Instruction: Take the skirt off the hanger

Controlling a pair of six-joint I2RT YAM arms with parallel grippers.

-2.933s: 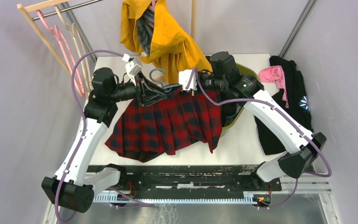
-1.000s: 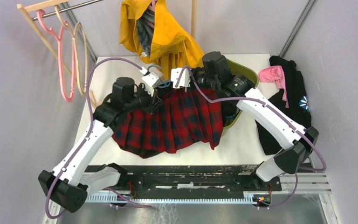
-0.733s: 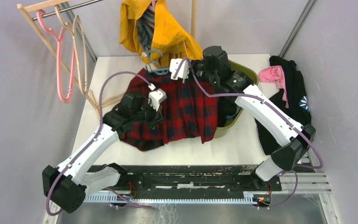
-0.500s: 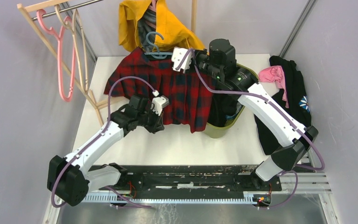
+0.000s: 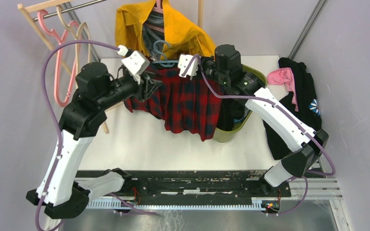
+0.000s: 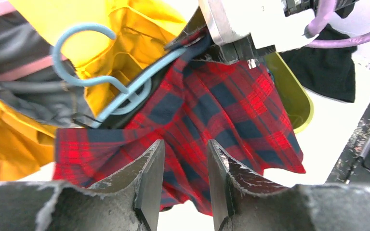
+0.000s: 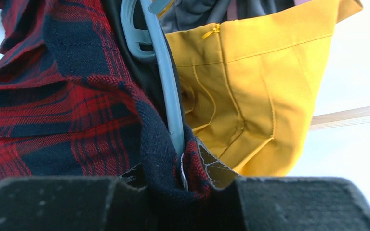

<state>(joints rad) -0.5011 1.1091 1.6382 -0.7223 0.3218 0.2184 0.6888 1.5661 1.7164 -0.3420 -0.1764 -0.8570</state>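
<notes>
The red plaid skirt (image 5: 188,103) hangs in the air from a light blue hanger (image 5: 161,53), its hem hanging free above the table. My right gripper (image 5: 198,71) is shut on the right end of the hanger together with the skirt's waistband. In the right wrist view the hanger (image 7: 166,96) and dark waistband of the skirt (image 7: 53,110) run between the fingers of the right gripper (image 7: 180,178). My left gripper (image 5: 150,87) is open by the skirt's left end. In the left wrist view the left gripper (image 6: 185,159) holds nothing, and the skirt (image 6: 221,110) and hanger hook (image 6: 91,62) lie beyond it.
A yellow jacket (image 5: 173,33) hangs right behind the hanger. A green bin (image 5: 243,122) stands under the right arm. Black and pink clothes (image 5: 294,96) lie at the right. A wooden rack with pink hangers (image 5: 62,48) stands at the back left.
My left gripper tugged the skirt down toward the front, then let go, opened and rose back to the skirt's left end. The right gripper lifted the hanger and skirt.
</notes>
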